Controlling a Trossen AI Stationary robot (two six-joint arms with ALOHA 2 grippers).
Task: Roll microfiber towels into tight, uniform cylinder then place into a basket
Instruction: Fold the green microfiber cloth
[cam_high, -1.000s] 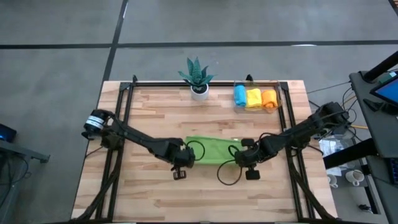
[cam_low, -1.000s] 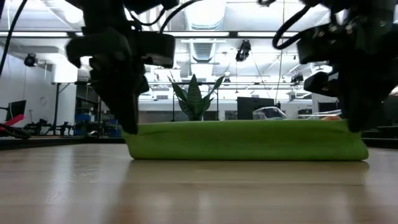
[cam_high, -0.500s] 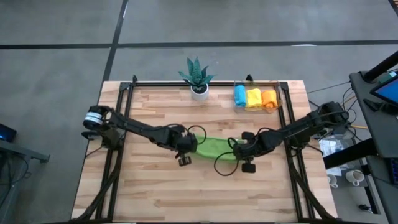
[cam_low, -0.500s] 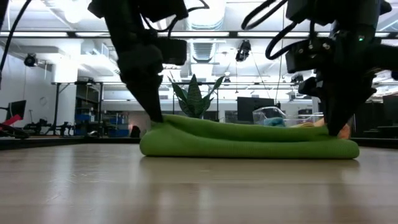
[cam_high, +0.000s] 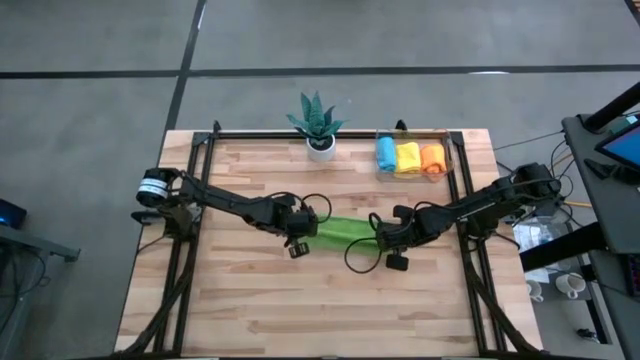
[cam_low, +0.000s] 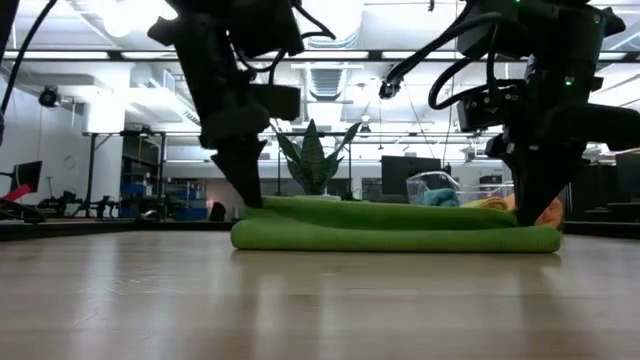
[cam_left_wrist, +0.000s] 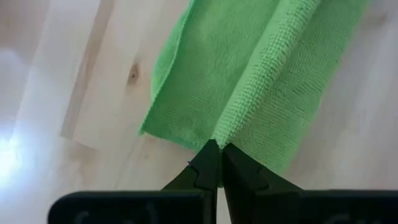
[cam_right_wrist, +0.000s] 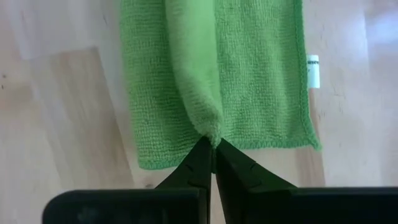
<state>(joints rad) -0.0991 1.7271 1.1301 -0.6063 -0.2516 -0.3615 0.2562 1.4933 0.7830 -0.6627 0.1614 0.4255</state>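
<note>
Jaws of left gripper (cam_left_wrist: 215, 163) and right gripper (cam_right_wrist: 210, 154) pinched together on opposite ends of green towel (cam_high: 345, 232) mid-table; roll both ends evenly, keep fold tight; basket (cam_high: 447, 152) at far right edge

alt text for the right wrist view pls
The right end effector, shut, pinches the raised fold at one end of a green microfiber towel lying on the wooden table; a white tag sticks out from the towel's edge.
</note>
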